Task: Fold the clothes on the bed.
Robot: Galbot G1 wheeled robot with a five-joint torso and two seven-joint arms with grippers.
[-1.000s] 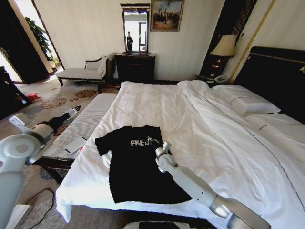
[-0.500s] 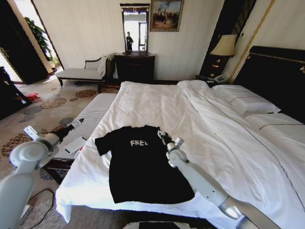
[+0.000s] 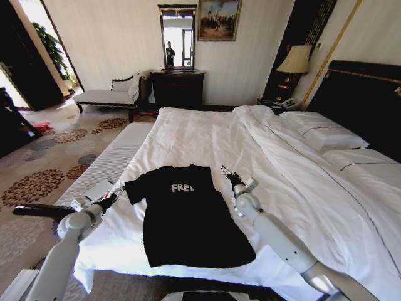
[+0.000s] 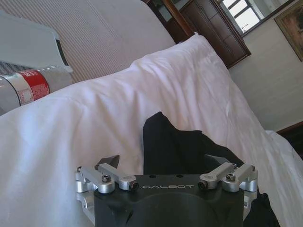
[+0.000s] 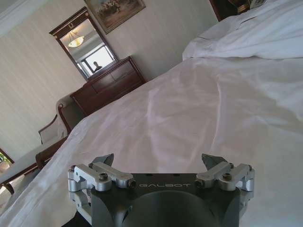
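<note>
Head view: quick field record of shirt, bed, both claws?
shirt: black tee, flat, one side folded in, white lettering up
bed: white bedding, shirt lies near its foot end
left claw: open, at the bed edge, just off the shirt's sleeve, holding nothing
right claw: open, over the sheet by the shirt's other shoulder, holding nothing
fold: begun

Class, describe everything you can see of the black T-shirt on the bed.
The black T-shirt looks like soft fabric, short-sleeved, with white lettering on the chest. It lies flat, face up, one side folded in, near the foot of the bed, collar toward the far edge. The left gripper, open, is by one sleeve; the right gripper, open, is beside the other shoulder. Neither holds it.
</note>
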